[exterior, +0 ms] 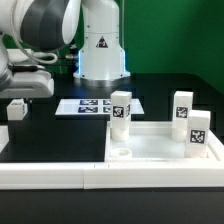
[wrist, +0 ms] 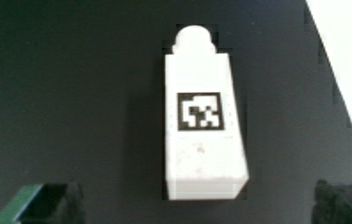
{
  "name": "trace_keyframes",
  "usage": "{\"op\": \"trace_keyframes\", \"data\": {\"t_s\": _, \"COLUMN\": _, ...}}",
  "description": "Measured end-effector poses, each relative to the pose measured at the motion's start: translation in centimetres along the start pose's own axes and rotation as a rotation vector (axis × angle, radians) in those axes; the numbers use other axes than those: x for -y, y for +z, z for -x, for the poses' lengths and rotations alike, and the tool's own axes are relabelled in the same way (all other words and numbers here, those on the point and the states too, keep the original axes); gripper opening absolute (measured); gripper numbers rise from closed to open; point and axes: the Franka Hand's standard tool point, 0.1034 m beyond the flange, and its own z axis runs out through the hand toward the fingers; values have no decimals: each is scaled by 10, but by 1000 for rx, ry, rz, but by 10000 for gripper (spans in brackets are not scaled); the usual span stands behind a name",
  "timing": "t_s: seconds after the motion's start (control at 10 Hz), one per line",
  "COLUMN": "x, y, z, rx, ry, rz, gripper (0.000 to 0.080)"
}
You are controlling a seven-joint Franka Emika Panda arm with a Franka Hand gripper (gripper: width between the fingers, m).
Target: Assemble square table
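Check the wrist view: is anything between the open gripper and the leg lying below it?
Nothing visible. The leg lies alone on the dark table, tag up, centred between the gripper's open fingers. The space around the leg is bare.

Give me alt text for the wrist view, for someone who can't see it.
A white table leg with a black-and-white tag lies on a dark table, seen at a slant from above. The two dark fingertips of the open pincer flank its flat end without touching it; its other end has a rounded peg.
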Motion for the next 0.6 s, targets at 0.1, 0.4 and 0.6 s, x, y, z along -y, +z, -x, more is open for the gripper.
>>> {"op": "trace_keyframes", "data": {"t_s": 0.1, "x": 0, "y": 0, "z": 0, "rx": 0, "ry": 0, "rz": -1, "gripper": 649}}
{"op": "trace_keyframes", "data": {"t_s": 0.4, "x": 4, "y": 15, "z": 7, "rx": 41, "ry": 8, "rz": -17, "gripper": 649}}
{"op": "trace_keyframes", "data": {"t_s": 0.6, "x": 6, "y": 32, "z": 16, "rx": 119, "ry": 28, "rz": -57, "gripper": 649}}
